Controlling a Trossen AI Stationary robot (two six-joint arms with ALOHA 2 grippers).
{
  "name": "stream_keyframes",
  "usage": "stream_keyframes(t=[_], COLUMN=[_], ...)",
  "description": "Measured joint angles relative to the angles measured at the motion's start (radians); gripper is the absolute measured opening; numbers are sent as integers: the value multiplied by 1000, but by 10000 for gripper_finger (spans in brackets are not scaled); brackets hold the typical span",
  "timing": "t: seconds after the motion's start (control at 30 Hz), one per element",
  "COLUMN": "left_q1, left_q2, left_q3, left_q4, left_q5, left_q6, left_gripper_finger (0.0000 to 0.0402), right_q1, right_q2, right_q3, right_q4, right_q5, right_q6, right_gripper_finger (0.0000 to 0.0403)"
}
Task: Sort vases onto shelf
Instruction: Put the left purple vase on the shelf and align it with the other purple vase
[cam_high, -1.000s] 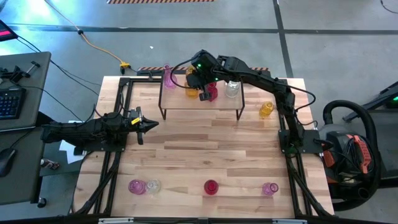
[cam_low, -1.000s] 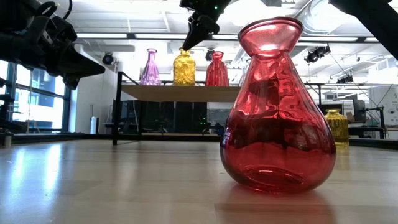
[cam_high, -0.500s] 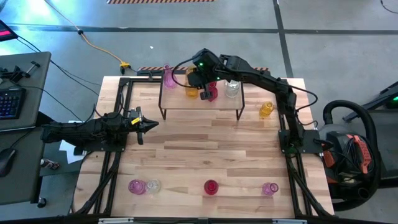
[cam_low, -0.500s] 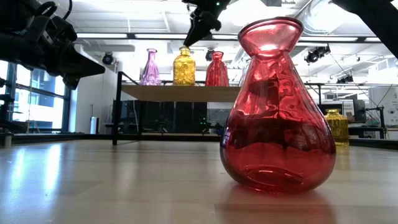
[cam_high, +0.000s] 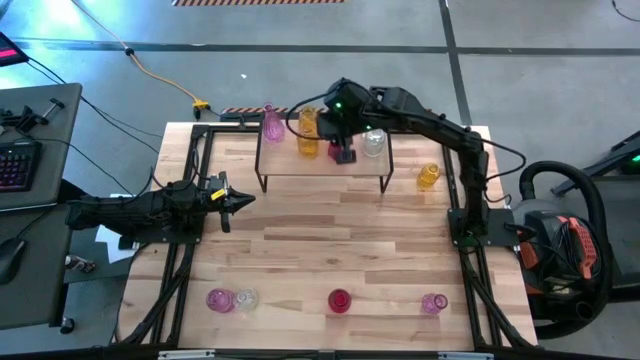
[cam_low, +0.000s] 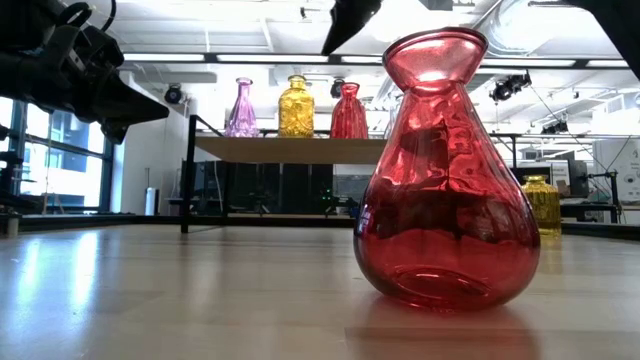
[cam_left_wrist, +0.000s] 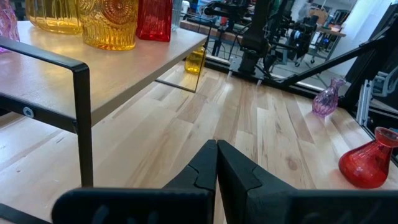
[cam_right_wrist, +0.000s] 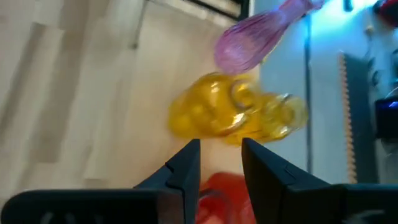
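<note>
Right gripper (cam_right_wrist: 219, 168) apparently empty above shelf (cam_high: 322, 164)

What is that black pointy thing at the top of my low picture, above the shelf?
Observer: It's the right gripper. From above, it hangs over the small red vase on the shelf, jaws slightly apart and holding nothing.
Operator: Is my big red vase alone at the front?
Observer: No. A pink vase and a clear vase stand on one side of it, and another pink one on the other.
Operator: Is anything hiding behind it?
Observer: Yes, a second clear vase, on the shelf.
</note>
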Motion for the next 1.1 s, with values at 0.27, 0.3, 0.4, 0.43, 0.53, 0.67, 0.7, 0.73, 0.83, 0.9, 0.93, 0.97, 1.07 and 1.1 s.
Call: stream_keyframes(t=[0.27,0.3,0.4,0.43,0.53,0.67,0.7,0.73,0.83,0.9,0.93,0.97,1.07,1.1], left_q1=[0,0,0,0,0,6,8,10,14,14,14,14,14,14], left_q2=[0,0,0,0,0,0,0,0,0,0,0,0,0,0], left_q3=[0,0,0,0,0,0,0,0,0,0,0,0,0,0], left_q4=[0,0,0,0,0,4,7,9,9,9,9,9,10,10], left_q5=[0,0,0,0,0,-59,-78,-91,-98,-98,-98,-98,-98,-98], left_q6=[0,0,0,0,0,0,0,1,1,1,1,0,0,0], left_gripper_finger=[3,3,3,3,3,3,3,3,3,3,3,3,3,3], right_q1=[75,88,124,135,166,195,197,197,195,199,203,209,219,219], right_q2=[-12,-12,-12,-12,-12,-18,-23,-32,-66,-83,-91,-98,-124,-134], right_q3=[0,0,0,0,0,-2,-2,-2,-2,-2,-2,-2,-2,-2], right_q4=[-150,-160,-207,-221,-255,-263,-267,-266,-262,-261,-262,-262,-273,-277], right_q5=[-3,-3,-3,-3,-3,-6,-6,-7,-7,-4,-2,4,16,17], right_q6=[241,272,376,419,544,596,597,599,616,620,620,619,606,596], right_gripper_finger=[99,99,99,99,99,99,99,99,99,99,99,99,99,99])
